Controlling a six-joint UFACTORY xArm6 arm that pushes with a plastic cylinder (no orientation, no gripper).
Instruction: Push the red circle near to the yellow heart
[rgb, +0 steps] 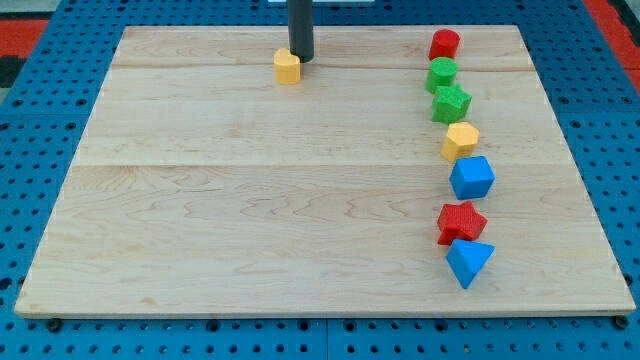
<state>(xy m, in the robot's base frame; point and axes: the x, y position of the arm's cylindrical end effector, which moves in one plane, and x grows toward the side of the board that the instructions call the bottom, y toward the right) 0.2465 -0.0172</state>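
The red circle (445, 44) sits near the view's top right of the wooden board (250, 200). The yellow heart (287, 67) sits near the view's top, left of centre. My tip (301, 59) stands right beside the yellow heart, at its upper right, touching or nearly touching it. The red circle lies far to the right of my tip.
Below the red circle a column of blocks runs down the right side: a green circle (442, 74), a green star (451, 103), a yellow hexagon (461, 140), a blue cube (472, 178), a red star (460, 221) and a blue triangle (469, 262).
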